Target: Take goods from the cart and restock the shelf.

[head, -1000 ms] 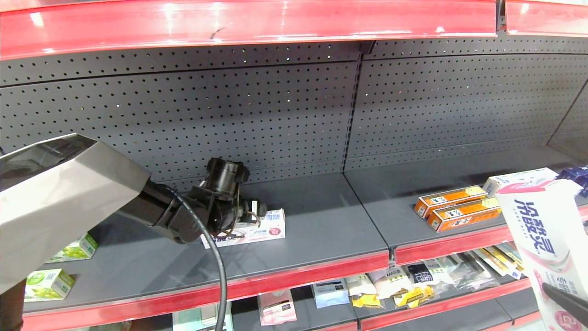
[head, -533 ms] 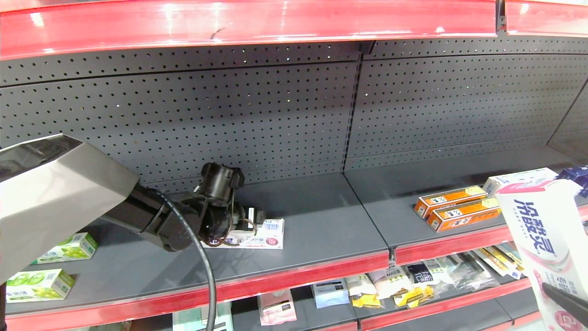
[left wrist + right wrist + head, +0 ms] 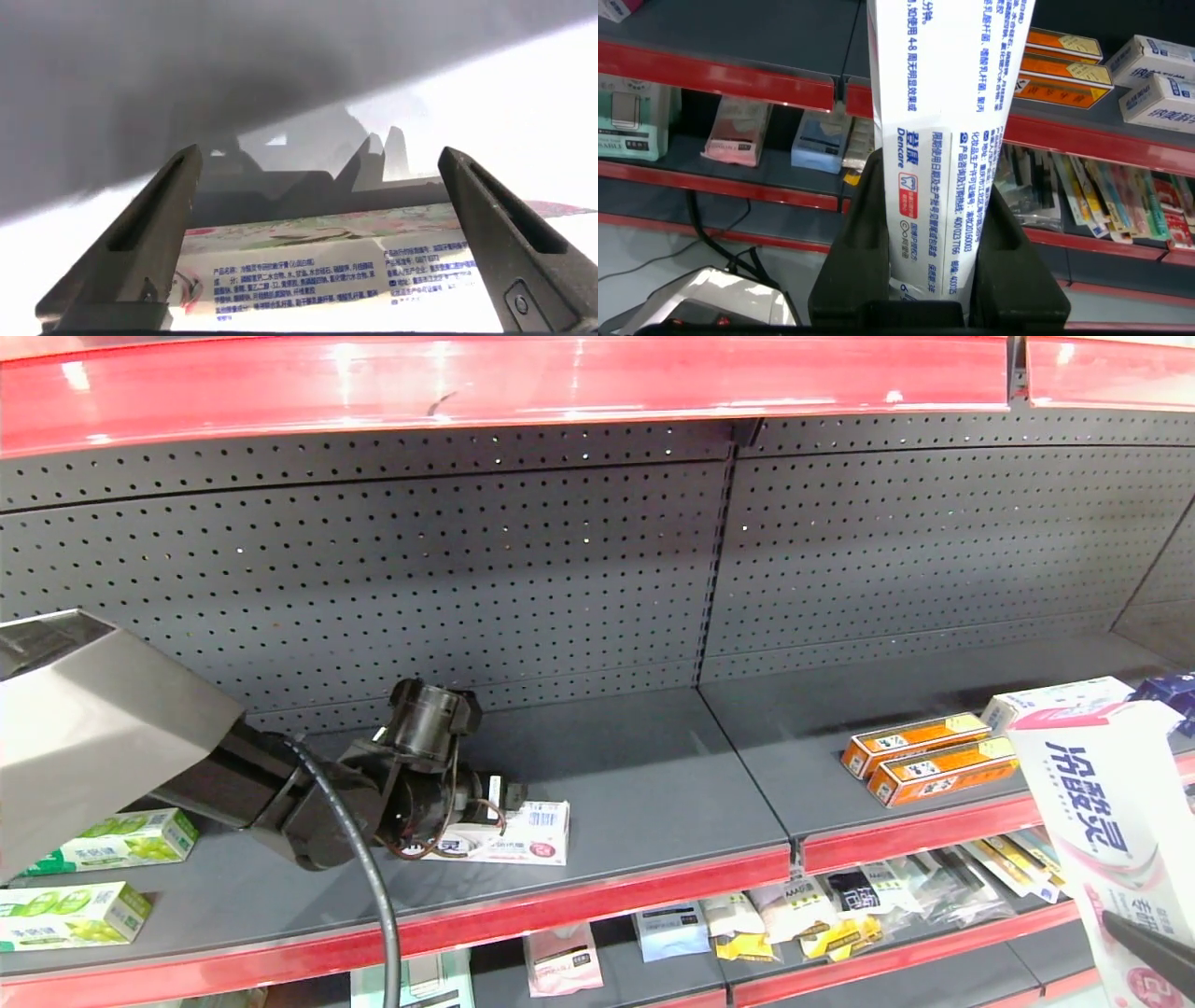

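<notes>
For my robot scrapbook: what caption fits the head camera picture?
Left gripper open over a toothpaste box on the shelf; right gripper holds a second box.

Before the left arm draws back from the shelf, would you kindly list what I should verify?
1. The left gripper is open, with the white box between its fingers: ok.
2. The white box lies flat on the shelf: ok.
3. The white box sits behind the red front edge: ok.
4. The fingers are free of the white box's sides: cannot tell.
5. The right gripper is shut on the tall toothpaste box: ok.
</notes>
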{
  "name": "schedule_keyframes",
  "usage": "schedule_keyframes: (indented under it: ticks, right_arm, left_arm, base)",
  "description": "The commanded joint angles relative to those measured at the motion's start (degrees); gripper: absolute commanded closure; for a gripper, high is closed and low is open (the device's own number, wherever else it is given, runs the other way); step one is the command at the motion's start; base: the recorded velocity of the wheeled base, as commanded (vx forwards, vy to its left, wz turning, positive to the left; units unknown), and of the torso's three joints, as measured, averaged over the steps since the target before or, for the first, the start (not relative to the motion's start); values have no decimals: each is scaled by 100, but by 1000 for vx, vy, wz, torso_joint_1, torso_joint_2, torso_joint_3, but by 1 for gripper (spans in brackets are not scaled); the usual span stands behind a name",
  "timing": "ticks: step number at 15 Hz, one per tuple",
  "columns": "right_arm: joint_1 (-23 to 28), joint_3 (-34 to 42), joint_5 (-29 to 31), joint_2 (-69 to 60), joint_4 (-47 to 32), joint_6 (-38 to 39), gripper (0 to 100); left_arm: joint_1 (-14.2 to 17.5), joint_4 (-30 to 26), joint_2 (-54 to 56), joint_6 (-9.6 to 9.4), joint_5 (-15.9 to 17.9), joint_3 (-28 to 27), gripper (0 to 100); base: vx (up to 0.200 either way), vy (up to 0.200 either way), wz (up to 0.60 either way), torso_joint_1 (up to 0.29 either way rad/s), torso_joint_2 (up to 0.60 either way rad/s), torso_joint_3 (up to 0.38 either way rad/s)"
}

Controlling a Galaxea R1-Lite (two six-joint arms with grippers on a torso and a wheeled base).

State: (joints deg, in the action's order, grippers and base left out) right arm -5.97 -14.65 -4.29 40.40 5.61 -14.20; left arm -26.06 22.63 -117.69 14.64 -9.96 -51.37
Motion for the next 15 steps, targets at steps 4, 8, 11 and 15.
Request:
schedule_keyframes:
  ticks: [4, 8, 11, 15]
  right_arm:
    - [0, -2, -10, -23, 2, 5, 100]
    - [0, -11, -2, -50, 2, 5, 100]
    - [0, -2, -10, -50, 2, 5, 100]
    - [-9, -2, -10, -41, 2, 5, 100]
  left_arm:
    - [5, -311, 352, 136, -6, 136, 0]
    - [5, -329, 405, 171, -111, 312, 0]
    - [-4, -329, 528, 171, -111, 558, 0]
    - [-13, -329, 642, 294, -111, 760, 0]
  base:
    - [0, 0, 0, 0, 0, 0]
    - [0, 0, 0, 0, 0, 0]
    - [0, 0, 0, 0, 0, 0]
    - [0, 0, 0, 0, 0, 0]
